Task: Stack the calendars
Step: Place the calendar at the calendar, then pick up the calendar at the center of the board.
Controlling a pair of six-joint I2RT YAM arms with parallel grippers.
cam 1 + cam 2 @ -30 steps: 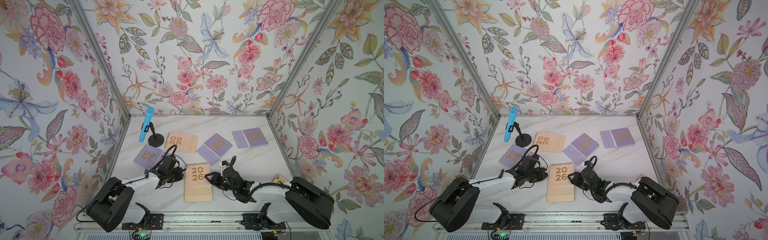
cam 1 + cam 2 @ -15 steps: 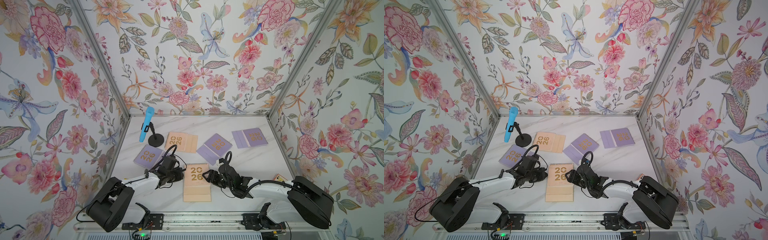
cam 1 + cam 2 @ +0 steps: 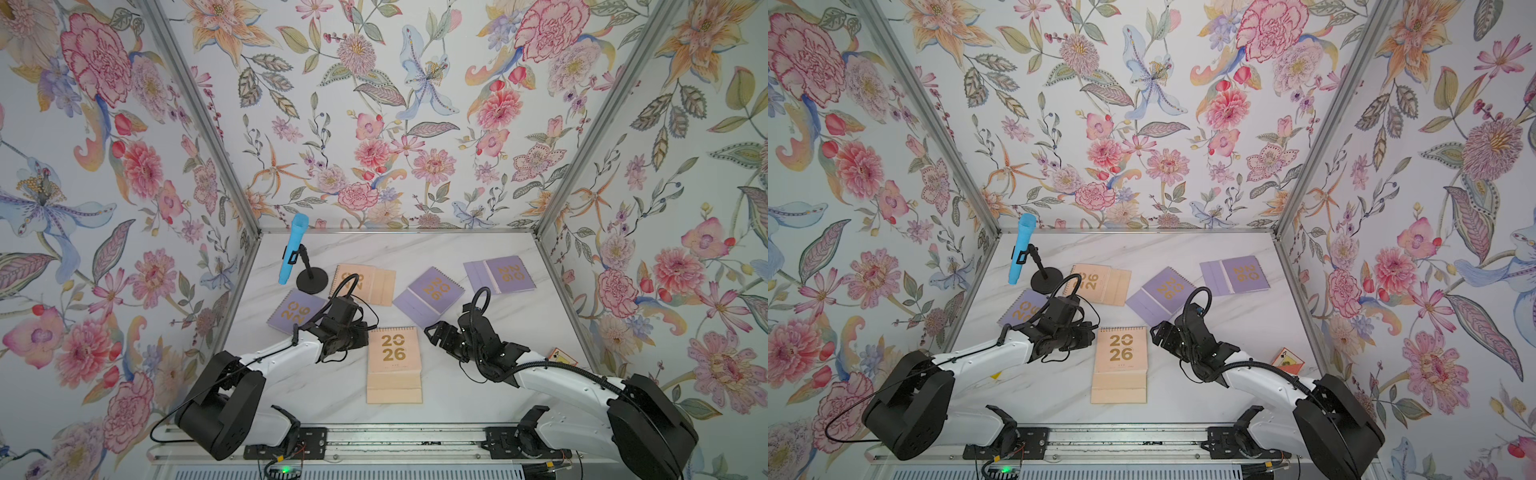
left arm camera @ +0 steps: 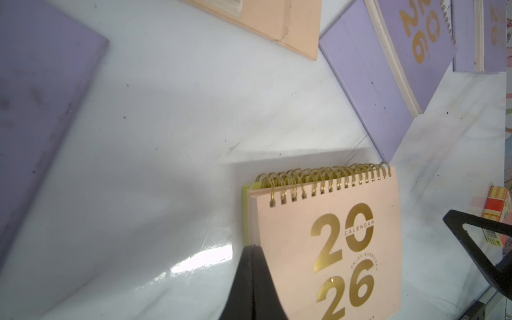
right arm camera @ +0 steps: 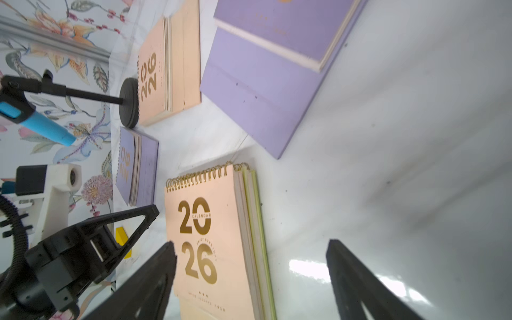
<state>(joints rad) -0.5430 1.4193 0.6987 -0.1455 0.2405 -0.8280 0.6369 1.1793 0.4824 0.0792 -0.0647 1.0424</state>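
Right gripper (image 5: pixel 250 243) is standing wide, holding nothing — I am seeing the peach spiral-bound paper calendar (image 3: pixel 394 353) lying just beside it, atop a yellow-green calendar (image 5: pixel 260 221). Left gripper (image 4: pixel 250 266) is sitting pinched closed at the stack's opposite edge.

Both top views look steeply down from high over the near edge, taking in the whole tabletop (image 3: pixel 415 249) in the lower half of the frame. The wrist views sit low and close above it, facing each other across the nearer peach calendar (image 3: pixel 394 353), which all four views share.
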